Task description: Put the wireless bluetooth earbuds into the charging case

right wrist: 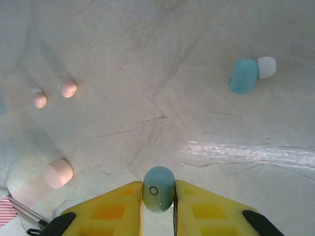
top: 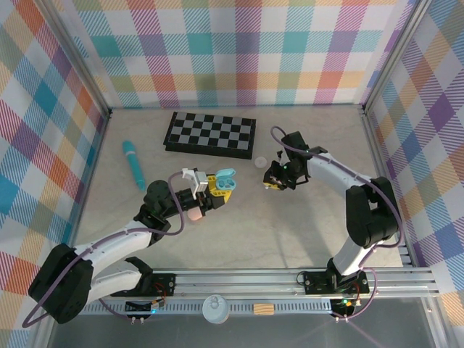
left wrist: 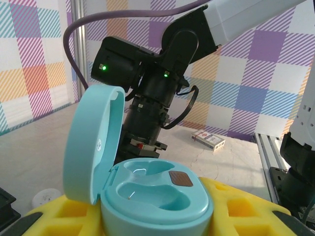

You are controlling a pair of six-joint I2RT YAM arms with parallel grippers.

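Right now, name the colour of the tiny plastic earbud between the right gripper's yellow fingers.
Pale teal earbud; best in right wrist view.

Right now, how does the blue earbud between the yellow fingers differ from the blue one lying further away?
The held earbud is pinched in the right gripper; the loose earbud lies free on the table. The loose earbud shows a white tip; the held earbud shows a small ring mark instead. Both are pale blue and rounded.

A checkerboard [top: 210, 134] lies near a teal stick [top: 134, 164] on the table [top: 290, 225].
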